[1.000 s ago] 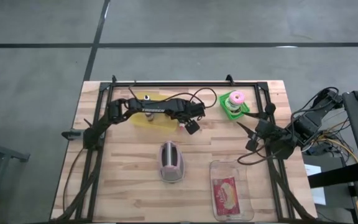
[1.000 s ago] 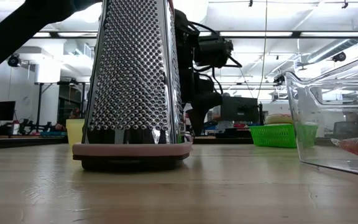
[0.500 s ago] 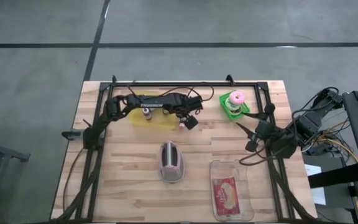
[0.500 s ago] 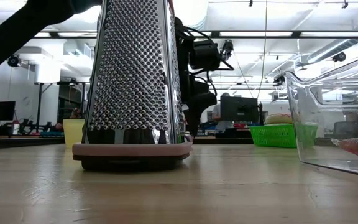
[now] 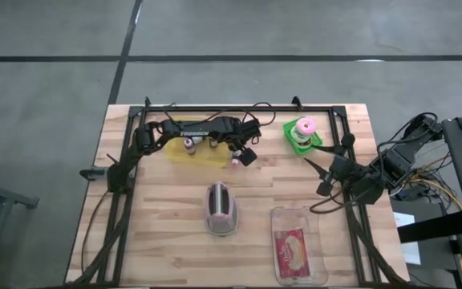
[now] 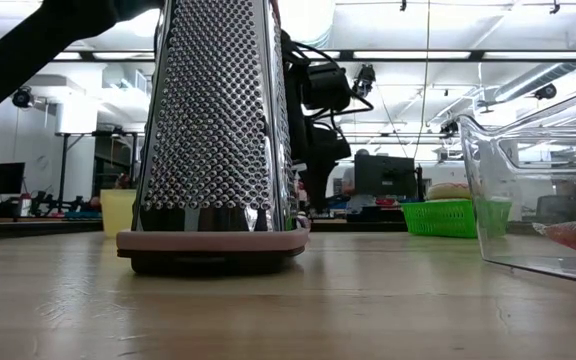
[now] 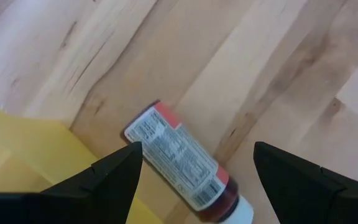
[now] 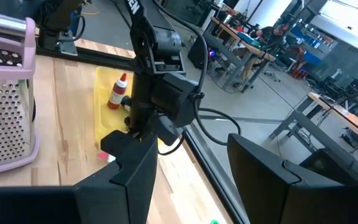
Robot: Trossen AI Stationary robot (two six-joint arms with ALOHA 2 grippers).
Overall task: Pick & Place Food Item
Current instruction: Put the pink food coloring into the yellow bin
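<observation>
Sauce bottle (image 7: 182, 167), a small one with a printed label, red ends and a white cap, lies on its side on the bare wood directly below the left gripper (image 7: 197, 177), whose two dark fingers (image 7: 107, 180) stand spread wide to either side of it and touch nothing. In the high view that gripper (image 5: 244, 155) hangs just beyond the corner of the yellow tray (image 5: 189, 152), on the side toward the green basket (image 5: 302, 138). The bottle's lower end lies clear of the tray's edge (image 7: 17, 155), outside it. A second small bottle (image 5: 189, 144) with a red top stands upright on the tray.

By these pictures the pick has hardly begun: the fingers are lined up over the bottle, but nothing is grasped or lifted, and descent, closing, carrying and placing all appear to remain. Which spot is meant to receive the item cannot be told from the task line.

The right gripper (image 5: 321, 178) waits well away from the tray, past the green basket toward the table's right edge, fingers parted and empty.

Much is hard to read. In the low view the grater (image 6: 213, 140) fills the foreground and hides the bottle and most of the left arm. The clear container (image 5: 298, 246) holds something red and flat that cannot be identified. The pink ring-shaped item (image 5: 305, 126) on the basket is too small to name surely.
</observation>
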